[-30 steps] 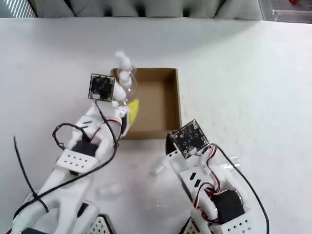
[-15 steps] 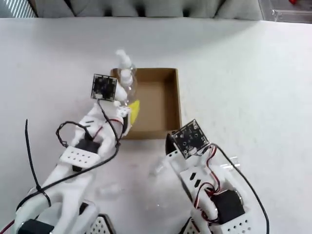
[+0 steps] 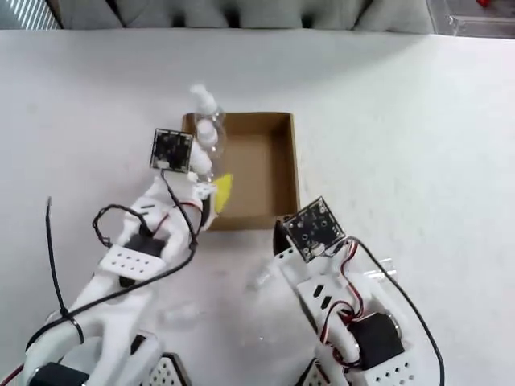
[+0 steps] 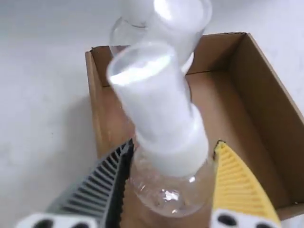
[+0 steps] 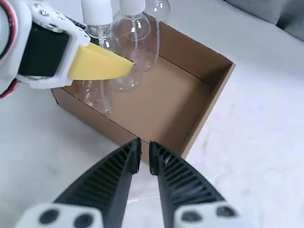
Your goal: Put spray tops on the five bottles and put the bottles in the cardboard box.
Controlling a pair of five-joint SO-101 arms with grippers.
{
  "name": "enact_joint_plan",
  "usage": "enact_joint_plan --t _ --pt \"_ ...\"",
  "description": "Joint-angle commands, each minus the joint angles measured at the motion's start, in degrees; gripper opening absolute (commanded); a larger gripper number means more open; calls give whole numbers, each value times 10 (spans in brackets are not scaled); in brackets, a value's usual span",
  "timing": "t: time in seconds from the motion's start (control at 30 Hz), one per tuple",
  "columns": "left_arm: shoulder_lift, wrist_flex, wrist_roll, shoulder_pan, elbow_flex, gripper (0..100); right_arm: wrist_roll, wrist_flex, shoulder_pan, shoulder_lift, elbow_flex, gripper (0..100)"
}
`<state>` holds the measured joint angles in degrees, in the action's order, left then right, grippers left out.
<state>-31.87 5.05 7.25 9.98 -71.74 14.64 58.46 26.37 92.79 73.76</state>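
- The left gripper [image 4: 172, 161], one ribbed grey finger and one ribbed yellow, is clamped on the round body of a clear plastic bottle [image 4: 166, 194] over the left side of the cardboard box [image 3: 284, 173].
- This held bottle carries a white cylindrical spray top [image 4: 152, 95]. Its long axis is close to upright, top uppermost and leaning slightly towards the far side.
- Other clear bottles [image 5: 137, 42] stand in the box's far left corner, touching one another.
- The box is square, plain brown, open-topped with straight thin walls. Bare cardboard floor shows across its right half.
- A small clear plastic piece [image 3: 259, 279] lies on the white table just near of the box.
- The right gripper [image 5: 145, 156] hangs at the box's near wall, its black ribbed fingers drawn together around nothing.
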Motion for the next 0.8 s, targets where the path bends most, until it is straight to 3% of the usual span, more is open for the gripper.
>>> enact_joint_plan --t 0.0,0.77 --pt "-5 -16 0 5 -2 322 3 1 -2 -3 -3 15" --pt "-7 -2 0 -9 -3 336 7 0 -6 -4 9 15"
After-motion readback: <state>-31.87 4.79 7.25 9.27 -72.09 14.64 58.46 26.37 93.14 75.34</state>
